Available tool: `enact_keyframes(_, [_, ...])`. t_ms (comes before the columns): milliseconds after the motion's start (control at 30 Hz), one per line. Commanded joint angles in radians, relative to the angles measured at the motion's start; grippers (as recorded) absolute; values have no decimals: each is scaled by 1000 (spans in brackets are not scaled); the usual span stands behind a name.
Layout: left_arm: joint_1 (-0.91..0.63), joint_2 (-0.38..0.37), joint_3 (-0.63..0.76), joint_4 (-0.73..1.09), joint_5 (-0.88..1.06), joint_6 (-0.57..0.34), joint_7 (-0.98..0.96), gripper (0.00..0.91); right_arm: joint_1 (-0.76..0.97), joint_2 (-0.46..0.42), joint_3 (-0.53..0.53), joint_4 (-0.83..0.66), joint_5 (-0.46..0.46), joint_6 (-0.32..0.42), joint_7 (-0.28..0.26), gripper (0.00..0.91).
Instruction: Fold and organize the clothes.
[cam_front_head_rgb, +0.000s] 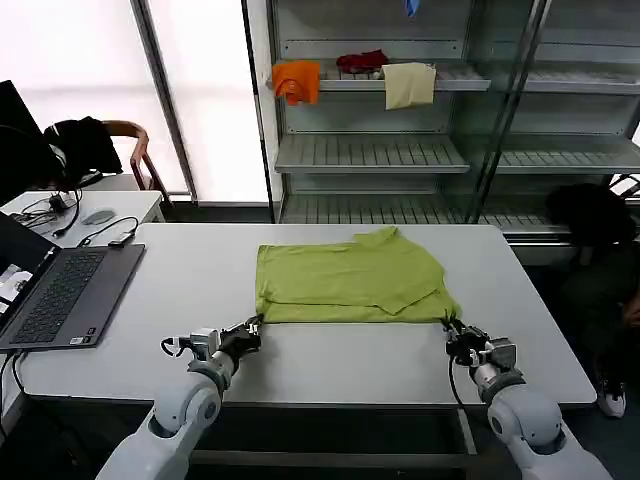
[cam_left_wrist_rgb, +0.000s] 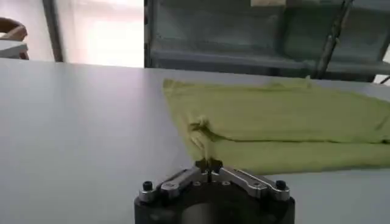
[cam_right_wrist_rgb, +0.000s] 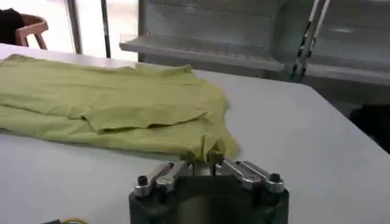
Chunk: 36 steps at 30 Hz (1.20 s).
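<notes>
A lime-green T-shirt lies folded into a flat band across the middle of a white worktop, its near edge running side to side before the robot. The left gripper sits low at the shirt's near left corner, and the left wrist view shows its jaws drawn together on a small pinch of the green fabric at that corner. The right gripper sits likewise at the near right corner; in the right wrist view its jaws stand close together with the bunched corner of the cloth between them, though whether they actually grip it cannot be told for sure. The shirt's upper layer lies doubled over the lower, with a sleeve flap pointing toward the right side.

An open laptop rests on the worktop's left end, well apart from the shirt. Behind the worktop stands a metal shelf unit, its upper shelf carrying an orange cloth, a red cloth and a cream cloth.
</notes>
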<state>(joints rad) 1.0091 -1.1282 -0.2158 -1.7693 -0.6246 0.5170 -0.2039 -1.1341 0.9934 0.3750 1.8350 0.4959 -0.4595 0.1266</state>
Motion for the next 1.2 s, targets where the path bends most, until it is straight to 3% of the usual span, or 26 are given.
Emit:
enact_keyframes(33, [0, 8, 2, -10, 6, 5, -2, 0, 9, -6, -5, 8, 5, -3, 2, 0])
enact_keyframes(567, [54, 59, -13, -128, -10, 41, -84, 0, -61, -63, 21, 149, 55, -46, 24, 0])
enact_keyframes(867, [229, 115, -35, -296, 20, 60, -169, 0, -259, -112, 51, 350, 49, -65, 40, 0])
enact_keyframes(1200, [449, 118, -81, -461, 116, 60, -252, 10, -474, -112, 75, 496, -7, -64, 52, 0])
